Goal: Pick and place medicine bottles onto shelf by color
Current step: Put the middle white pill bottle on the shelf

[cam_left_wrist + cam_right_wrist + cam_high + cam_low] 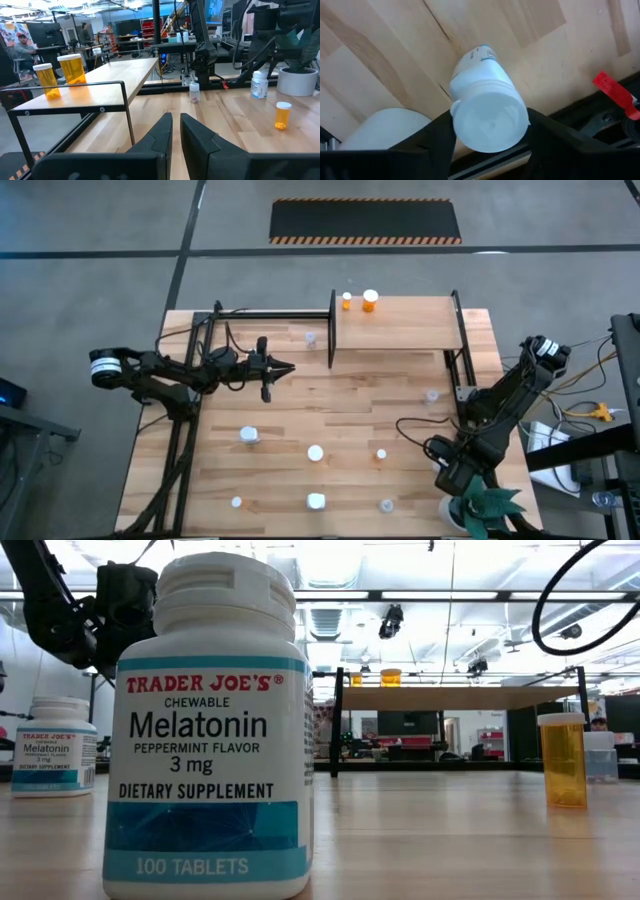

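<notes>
The shelf (400, 325) stands at the table's far side with two orange medicine bottles (370, 301) upright on its board. Several more bottles, white, clear and orange, stand scattered on the table (315, 452). My right gripper (450, 475) points down near the table's near right corner, shut on a white bottle (480, 95) beside a white plant pot (470, 515). My left gripper (288, 367) hangs level and shut over the table's left middle, pointing right and holding nothing. My right gripper comes from above, pointing down. The bottle's white cap (490, 122) sits between its two fingers (436, 137), which meet the cap on opposite sides. In the left wrist view the bottle (259, 85) stands upright with its base on the table.
The plant pot (297, 80) stands right beside the held bottle. The black frame rail and a red clamp (612, 92) run along the table's right edge. A large white Melatonin bottle (205, 730) fills the low view's foreground; an orange bottle (563, 760) stands at its right.
</notes>
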Tool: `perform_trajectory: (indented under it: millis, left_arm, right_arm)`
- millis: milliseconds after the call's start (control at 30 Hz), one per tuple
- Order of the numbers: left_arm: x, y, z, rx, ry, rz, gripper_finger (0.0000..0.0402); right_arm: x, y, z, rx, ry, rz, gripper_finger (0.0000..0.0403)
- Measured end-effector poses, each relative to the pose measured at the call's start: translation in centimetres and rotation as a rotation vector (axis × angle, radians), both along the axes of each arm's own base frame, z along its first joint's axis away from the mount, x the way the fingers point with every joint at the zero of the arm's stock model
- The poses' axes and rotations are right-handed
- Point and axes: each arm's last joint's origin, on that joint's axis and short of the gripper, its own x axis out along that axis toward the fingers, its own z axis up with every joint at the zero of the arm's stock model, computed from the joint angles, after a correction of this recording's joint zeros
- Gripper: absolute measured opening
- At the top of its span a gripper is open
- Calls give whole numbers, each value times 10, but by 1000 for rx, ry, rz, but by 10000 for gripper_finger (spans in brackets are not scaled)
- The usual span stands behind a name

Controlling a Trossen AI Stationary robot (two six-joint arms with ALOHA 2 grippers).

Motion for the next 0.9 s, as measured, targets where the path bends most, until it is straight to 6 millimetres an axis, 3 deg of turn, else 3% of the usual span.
perform_trajectory:
  millis: [133,300,567,733,900]
  left_arm:
    - [0,0,0,0,0,0,19]
    - [0,0,1,1,-3,0,19]
    - [1,0,2,3,-6,0,19]
    - [1,0,2,10,-6,1,19]
    - [1,0,2,23,-6,1,19]
  right_arm:
    - [-1,-2,5,24,-18,1,166]
    - [4,-10,20,65,-57,-27,164]
    - [39,-38,63,64,-177,-4,164]
    - [80,-87,97,0,-273,55,163]
    - [120,-169,128,-79,-335,129,163]
